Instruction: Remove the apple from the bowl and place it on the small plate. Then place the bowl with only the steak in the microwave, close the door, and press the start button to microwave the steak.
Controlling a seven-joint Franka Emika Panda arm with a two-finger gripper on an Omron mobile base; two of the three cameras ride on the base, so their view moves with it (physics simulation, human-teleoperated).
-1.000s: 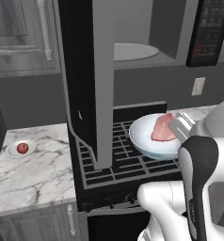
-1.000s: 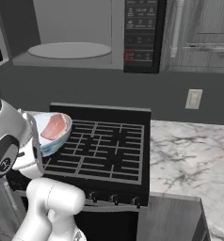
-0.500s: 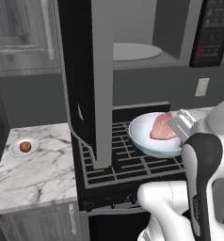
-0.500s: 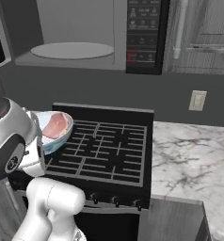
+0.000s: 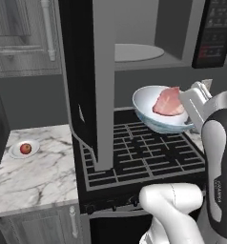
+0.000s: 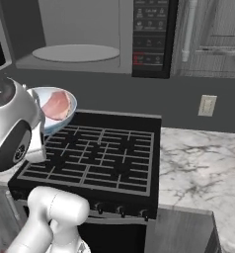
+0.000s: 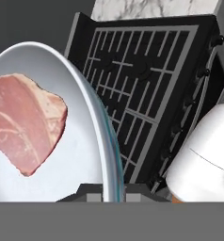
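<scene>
- The gripper (image 7: 107, 195) is clamped on the rim of the bowl (image 5: 158, 110), one finger inside the wall and one outside, with the jaws nearly together because the wall is thin. It holds the bowl in the air above the stove (image 5: 144, 152), below the cavity of the microwave (image 5: 134, 52).
- The microwave is the biggest thing here. Its door (image 5: 84, 81) hangs wide open to the left and the turntable (image 6: 76, 52) is bare, so the way in looks free. The door is broad and hinged and should swing with a light push near its free edge.
- The bowl is stiff and probably smooth and brittle. Held at a single point on the rim, it may tip or slip, so I judge it wants slow, level travel. The rim is the only practical place to grip.
- The steak (image 5: 168, 101) lies inside the bowl, leaning towards the gripper side. It looks soft and heavy for its size, and it may slide if the bowl tilts.
- The plate (image 5: 24, 149) sits on the marble counter (image 5: 34, 176) left of the stove, well apart from the bowl.
- The apple (image 5: 25, 148) rests on that plate; it is small, firm and apt to roll.
</scene>
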